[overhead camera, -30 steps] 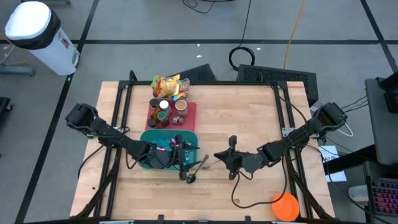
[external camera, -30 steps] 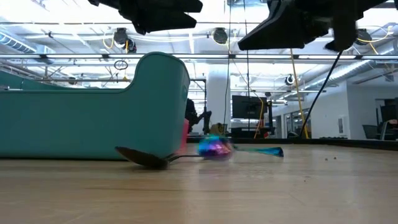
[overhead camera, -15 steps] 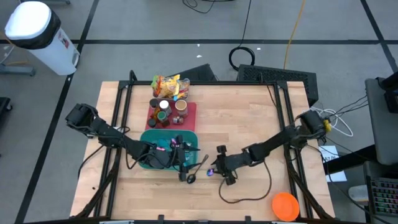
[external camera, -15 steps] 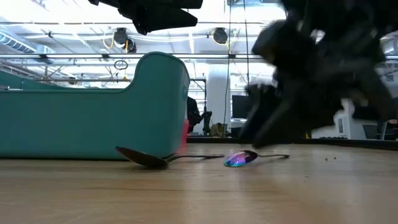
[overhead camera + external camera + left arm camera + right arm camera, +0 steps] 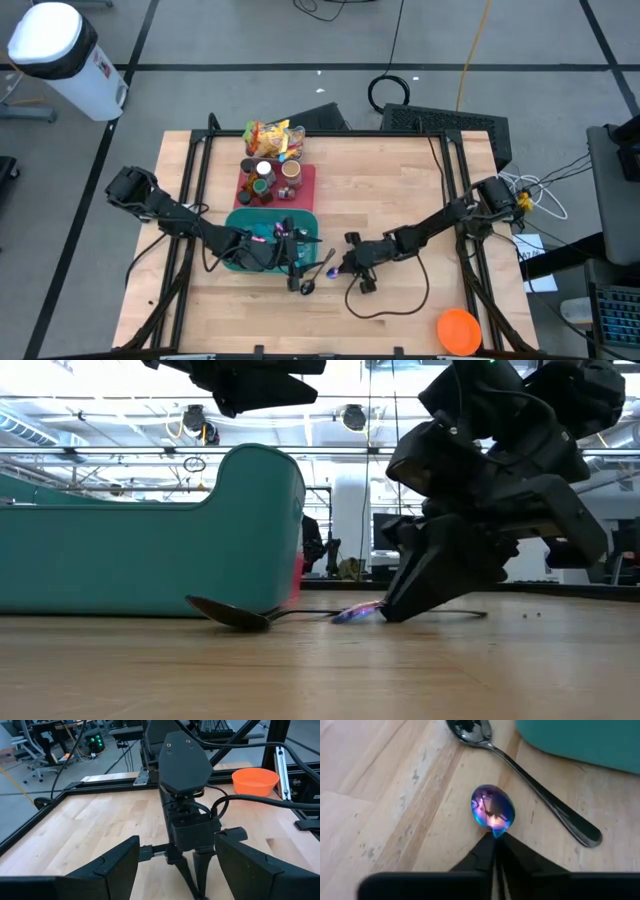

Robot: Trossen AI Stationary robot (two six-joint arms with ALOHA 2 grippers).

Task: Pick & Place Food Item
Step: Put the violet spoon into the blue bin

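An iridescent blue-purple spoon (image 5: 492, 811) lies on the wooden table just right of a dark metal spoon (image 5: 530, 780) and a teal bin (image 5: 245, 225). My right gripper (image 5: 347, 269) is down at the table, slanted, shut on the iridescent spoon's neck; it also shows in the low view (image 5: 392, 614). My left gripper (image 5: 175, 870) is open and empty, hovering over the bin's right end (image 5: 293, 252). The dark spoon's bowl (image 5: 230, 612) rests on the table by the bin's near corner. My right gripper pinches the iridescent spoon's neck (image 5: 494, 834), just behind the bowl, between its two fingertips (image 5: 482, 851). The fingers come slanting down from the table's right side, along the spoon. The spoon's bowl (image 5: 355, 613) is at the table top, pointing toward the bin.
A red tray (image 5: 305, 180) with jars and snack bags (image 5: 270, 135) stand behind the bin at the far side. An orange bowl (image 5: 458, 331) sits at the near right corner. A cable (image 5: 385, 305) loops on the table below my right arm.
My right gripper has come down to the table and toward its left edge, tipping downward, until its fingertips are at the iridescent spoon. The spoon has shifted and turned on the table during this. The dark spoon and bin have stayed put.
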